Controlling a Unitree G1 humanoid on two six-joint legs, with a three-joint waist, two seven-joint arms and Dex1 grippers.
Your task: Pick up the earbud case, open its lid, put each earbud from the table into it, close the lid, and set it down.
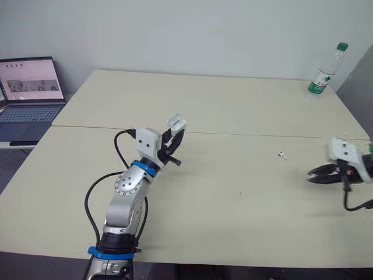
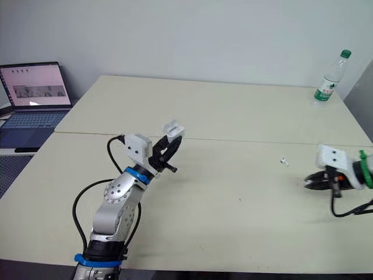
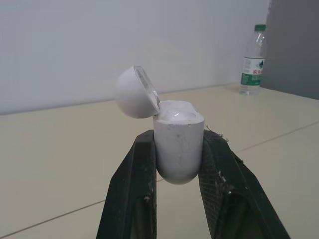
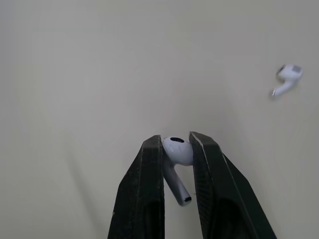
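Nearest, the right gripper (image 1: 317,174) pinches one small white stemmed plastic earbud (image 4: 178,151) by its bulb, over the pale beige worktop (image 1: 233,204). A second white earbud (image 1: 282,154) lies loose on the worktop between the two grippers, making two earbuds in all. Farther back, the left gripper (image 1: 172,142) clamps the one glossy white rounded earbud case (image 3: 178,144) upright, its domed lid (image 3: 134,92) tipped open. Beyond are one open laptop (image 1: 29,93) and one clear plastic bottle (image 1: 326,73) with a green cap.

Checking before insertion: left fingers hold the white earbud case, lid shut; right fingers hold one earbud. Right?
No: the left wrist view shows the domed white lid open. Left fingers hold the white rounded plastic earbud case, lid open; right fingers hold one white earbud.
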